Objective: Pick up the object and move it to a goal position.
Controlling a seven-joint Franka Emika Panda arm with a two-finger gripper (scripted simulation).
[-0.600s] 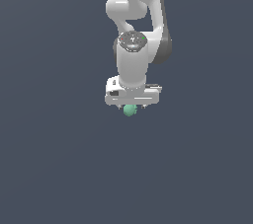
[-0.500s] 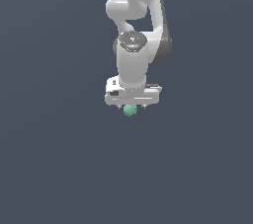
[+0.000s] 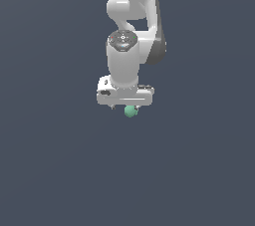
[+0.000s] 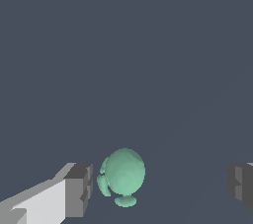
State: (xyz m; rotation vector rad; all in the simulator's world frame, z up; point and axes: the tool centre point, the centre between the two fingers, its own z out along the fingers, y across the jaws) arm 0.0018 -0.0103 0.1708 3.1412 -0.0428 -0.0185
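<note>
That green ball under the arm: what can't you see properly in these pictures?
- Exterior view: the gripper body covers the top of the green ball and hides all but the tips of the fingers.
- Wrist view: the picture's edges cut off both fingers.
- No goal marker shows in either view.

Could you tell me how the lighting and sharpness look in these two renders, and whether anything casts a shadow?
Exterior view: flat, even light, soft shading on the white arm, no cast shadow on the dark ground, nothing blurred. Wrist view: the green object is crisp with gentle shading, sitting between the open pincer fingers, nearer one; no glare, no visible shadow beneath it.
</note>
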